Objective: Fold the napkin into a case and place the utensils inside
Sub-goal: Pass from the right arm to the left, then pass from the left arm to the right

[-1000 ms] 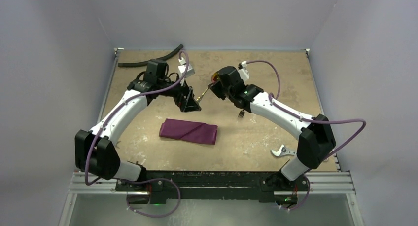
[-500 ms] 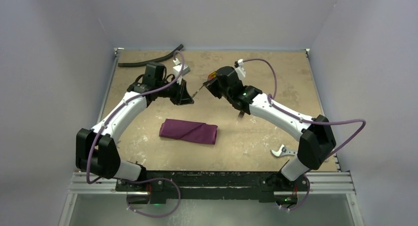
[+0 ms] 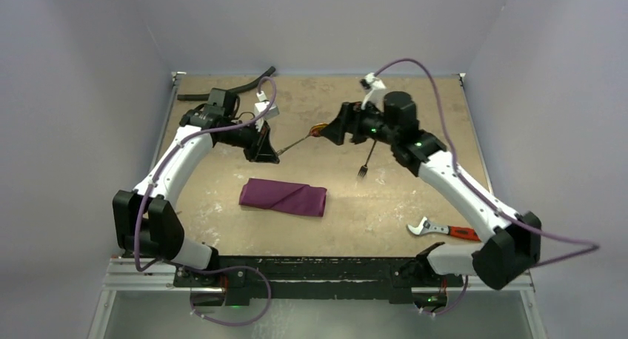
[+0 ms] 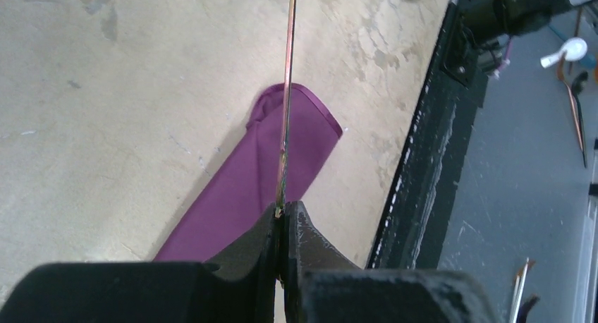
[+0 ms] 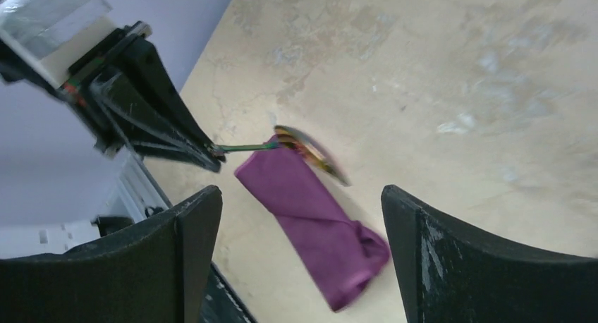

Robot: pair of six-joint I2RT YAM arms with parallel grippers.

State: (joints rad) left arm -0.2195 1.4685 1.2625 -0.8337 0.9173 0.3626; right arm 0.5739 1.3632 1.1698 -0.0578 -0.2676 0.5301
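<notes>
The napkin lies folded into a flat plum-purple case in the middle of the table. My left gripper hangs behind it, shut on the tip of the spoon's dark handle. The spoon sticks out to the right above the table, and its gold bowl points at my right gripper. That gripper stands open, a little apart from the bowl, with nothing between its fingers. The silvery fork lies on the table under the right arm. In the left wrist view the case shows below the handle.
A red-handled wrench lies at the front right near the right arm's base. A black hose lies along the back left edge. The table's front rail runs close beside the case.
My left gripper shut on the spoon's handle and drew it left. My right gripper opened, let go of the spoon's bowl end, and its arm swung up and back to the right.
</notes>
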